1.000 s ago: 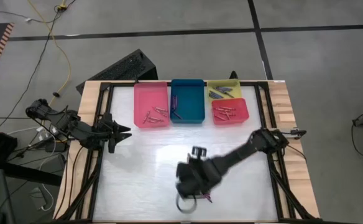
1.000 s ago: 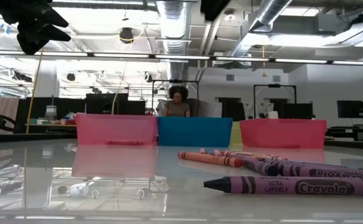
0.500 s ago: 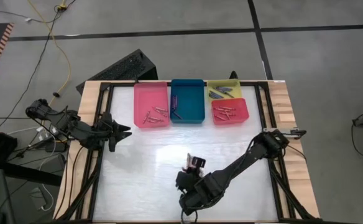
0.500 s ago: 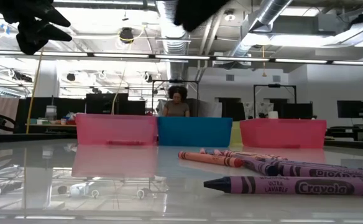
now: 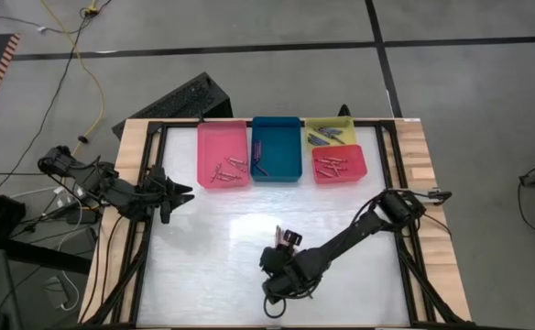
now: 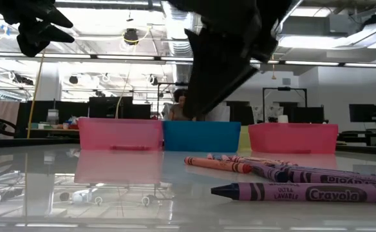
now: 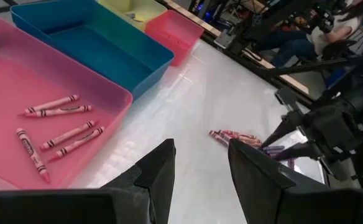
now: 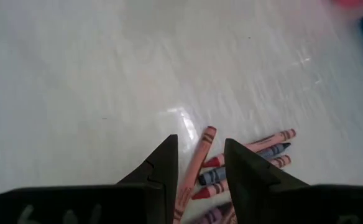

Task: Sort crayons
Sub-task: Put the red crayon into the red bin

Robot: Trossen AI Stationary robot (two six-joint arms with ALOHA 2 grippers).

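Several loose crayons (image 8: 243, 155), purple, pink and red, lie in a small pile on the white table near its front edge (image 6: 272, 174). My right gripper (image 8: 200, 149) hangs open just above and beside them, slanting down, with nothing between its fingers (image 6: 197, 103); in the high view it covers the pile (image 5: 281, 284). My left gripper (image 7: 200, 152) waits open and empty at the table's left edge (image 5: 180, 194). More crayons lie in the pink tray (image 5: 223, 154), the teal tray (image 5: 277, 148), the yellow tray (image 5: 330, 133) and the red tray (image 5: 339, 163).
The pink, teal and yellow trays stand in a row along the table's far edge, with the red tray in front of the yellow one. A black frame (image 5: 148, 257) runs along the table's left and right sides. Open white tabletop (image 5: 212, 238) lies between the trays and the pile. A person (image 6: 183, 106) sits in the room beyond the table.
My right gripper has come down toward the loose crayons near the front edge, its wrist tipping and rolling on the way. In the low view it has dropped into the picture from above. The crayons have not moved.
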